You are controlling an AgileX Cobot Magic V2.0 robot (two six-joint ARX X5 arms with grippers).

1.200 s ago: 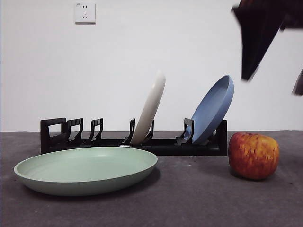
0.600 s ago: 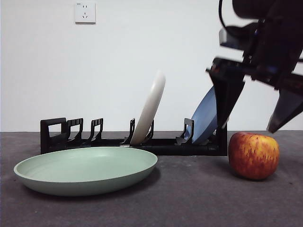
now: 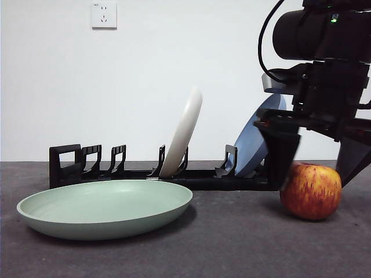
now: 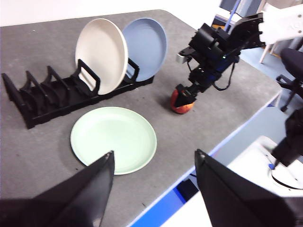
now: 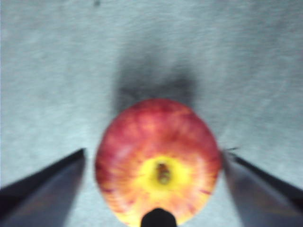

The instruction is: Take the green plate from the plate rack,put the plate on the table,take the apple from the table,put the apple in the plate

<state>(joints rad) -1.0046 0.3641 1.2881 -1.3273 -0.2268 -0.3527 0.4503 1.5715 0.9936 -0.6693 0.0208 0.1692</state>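
Observation:
The green plate (image 3: 105, 207) (image 4: 113, 139) lies flat on the table (image 3: 232, 243), in front of the plate rack (image 3: 162, 174) (image 4: 52, 97). The red and yellow apple (image 3: 311, 190) (image 5: 158, 160) (image 4: 181, 102) stands on the table to the right of the rack. My right gripper (image 3: 316, 165) (image 5: 154, 165) has come down over the apple and is open, one jaw on each side of it with a gap to each. My left gripper (image 4: 154, 165) hangs open high above the table's near edge, holding nothing.
A cream-white plate (image 3: 182, 134) (image 4: 101, 48) and a blue plate (image 3: 255, 142) (image 4: 146, 45) stand upright in the rack. The blue plate is just behind the right arm. The table's edge (image 4: 222, 137) runs well away from the apple.
The right arm has dropped from the top right corner down to the apple, so its jaws now straddle the fruit. The plates and the apple have not moved.

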